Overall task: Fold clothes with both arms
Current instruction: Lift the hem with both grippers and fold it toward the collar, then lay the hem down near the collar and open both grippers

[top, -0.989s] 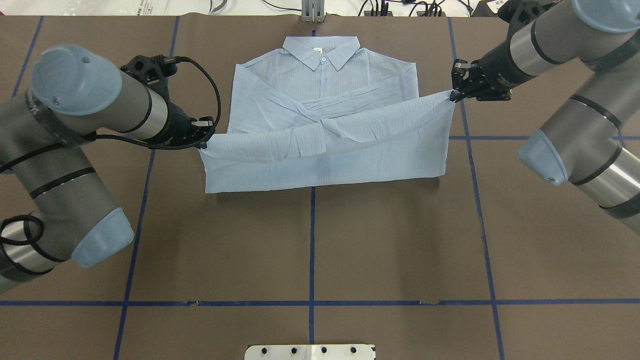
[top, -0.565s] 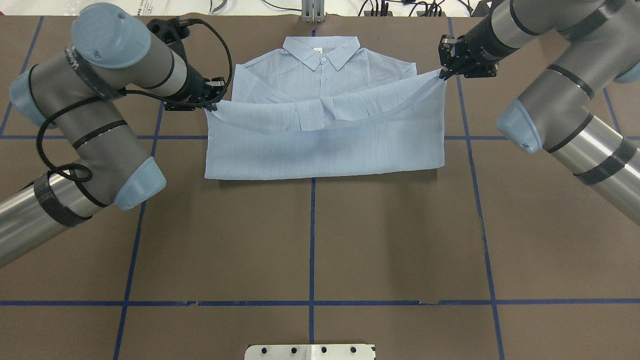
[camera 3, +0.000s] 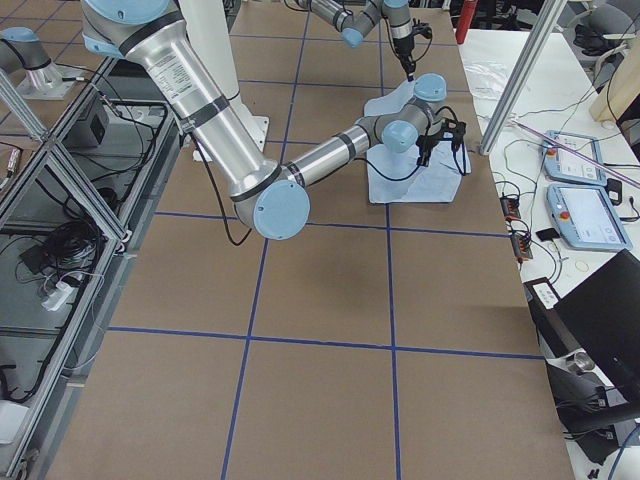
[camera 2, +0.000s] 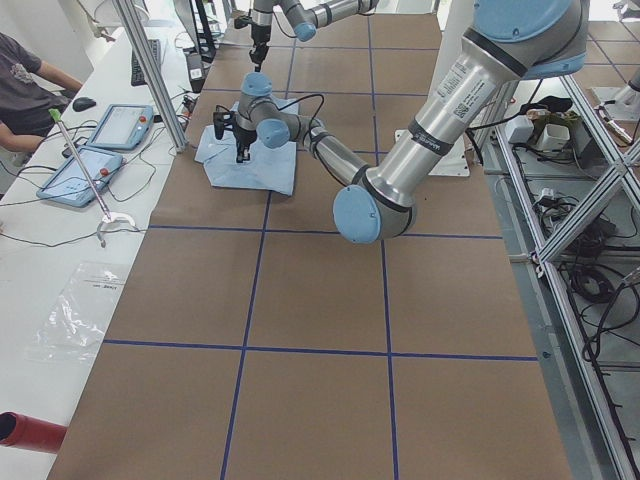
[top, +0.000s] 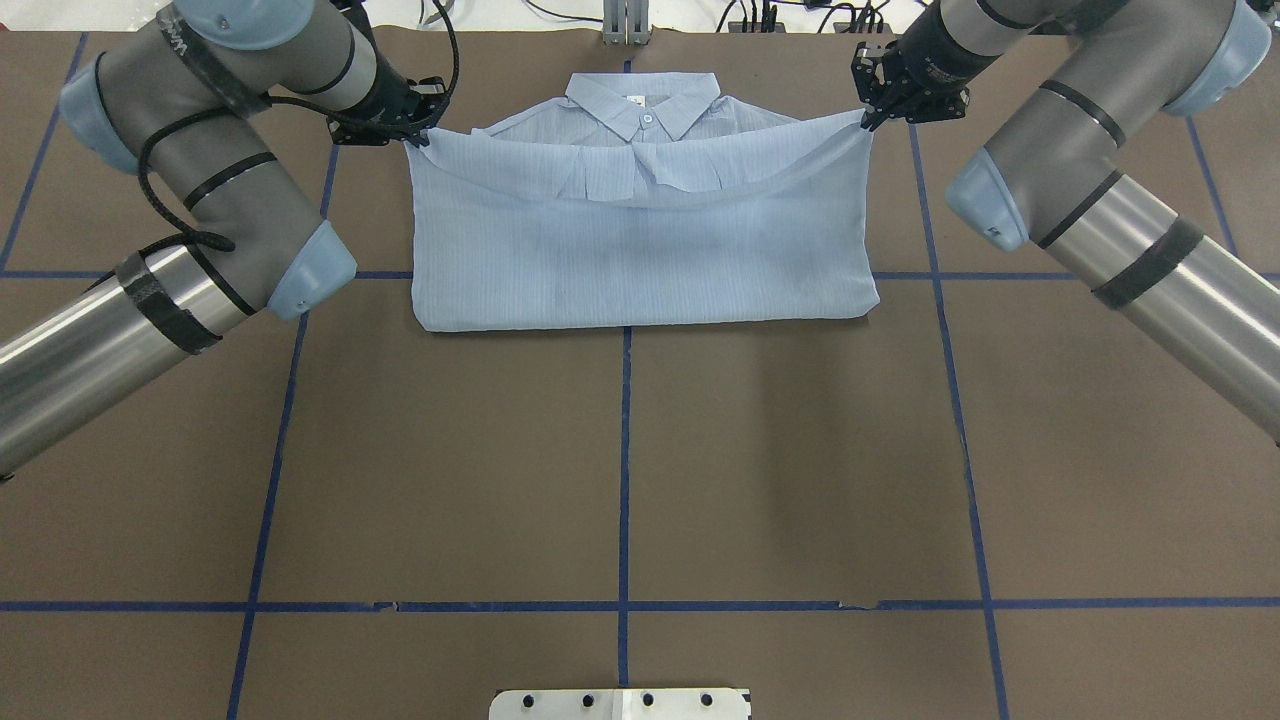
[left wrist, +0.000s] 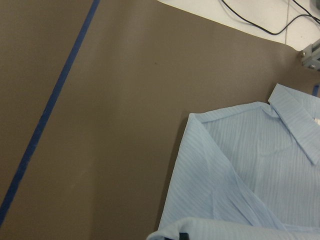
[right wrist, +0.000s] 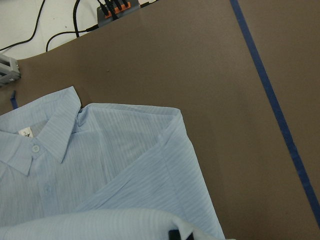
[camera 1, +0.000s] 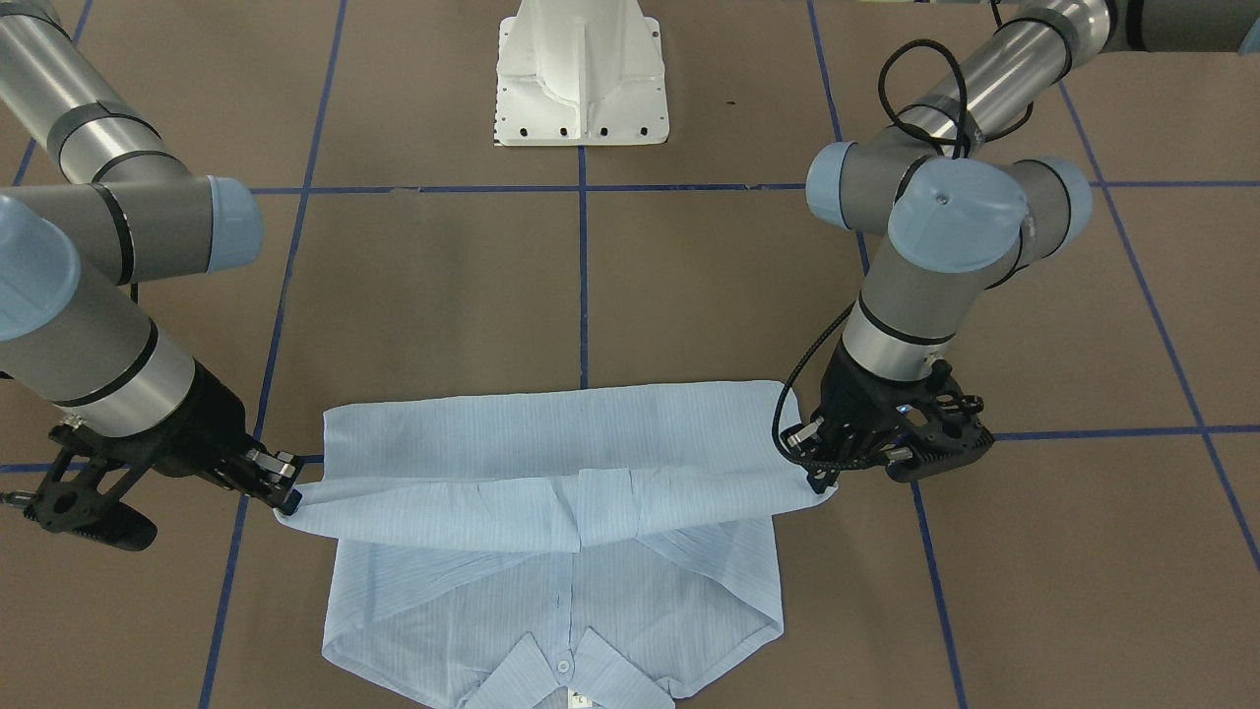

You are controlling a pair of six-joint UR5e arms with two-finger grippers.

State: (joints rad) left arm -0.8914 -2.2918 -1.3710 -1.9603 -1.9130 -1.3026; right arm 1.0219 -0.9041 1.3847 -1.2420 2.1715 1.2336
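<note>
The pale-blue striped shirt (top: 640, 240) lies front-up at the table's far side, its collar (top: 642, 100) pointing away from me. Its lower half is folded up over the chest. My left gripper (top: 418, 135) is shut on the hem's left corner near the left shoulder. My right gripper (top: 868, 120) is shut on the hem's right corner near the right shoulder. The held hem edge sags between them, just short of the collar. In the front-facing view the left gripper (camera 1: 817, 483) and right gripper (camera 1: 288, 504) hold the edge a little above the shirt (camera 1: 551, 433). Both wrist views show the shoulders and collar below the held cloth (left wrist: 240, 165) (right wrist: 125, 165).
The table is brown with blue tape lines (top: 625, 450). The white pedestal base (camera 1: 581, 79) stands at the near edge. A metal bracket (top: 625, 20) and cables lie just beyond the far edge. Tablets (camera 2: 90, 170) sit on the side bench.
Both grippers have carried the hem corners away from me toward the collar. The folded-up half now covers the crossed sleeves and most of the chest.
</note>
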